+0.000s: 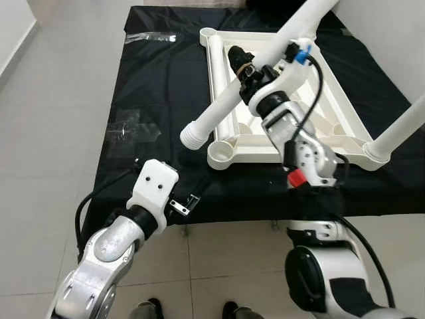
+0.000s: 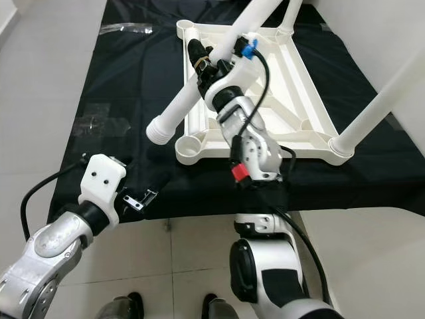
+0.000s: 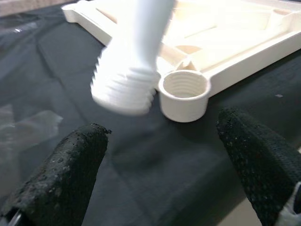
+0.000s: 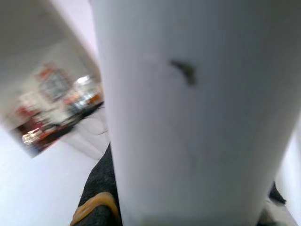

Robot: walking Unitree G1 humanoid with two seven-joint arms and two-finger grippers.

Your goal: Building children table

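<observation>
The white table top (image 1: 332, 106) lies upside down on a black cloth (image 1: 159, 86). My right gripper (image 1: 242, 66) is shut on a long white table leg (image 1: 226, 106), held slanted above the top. The leg's threaded end (image 1: 194, 136) hangs just up and left of the near-left corner socket (image 1: 222, 154), apart from it. In the left wrist view that threaded end (image 3: 124, 92) hovers beside the threaded socket (image 3: 184, 92). My left gripper (image 3: 160, 160) is open and low over the cloth, short of the socket, holding nothing. Another leg (image 1: 398, 129) stands in the near-right corner.
Crumpled clear plastic (image 1: 133, 129) lies on the cloth at the left, and another piece (image 1: 149, 38) near the far left corner. The cloth's front edge (image 1: 232, 222) runs just ahead of my arms, with tiled floor (image 1: 53, 133) around it.
</observation>
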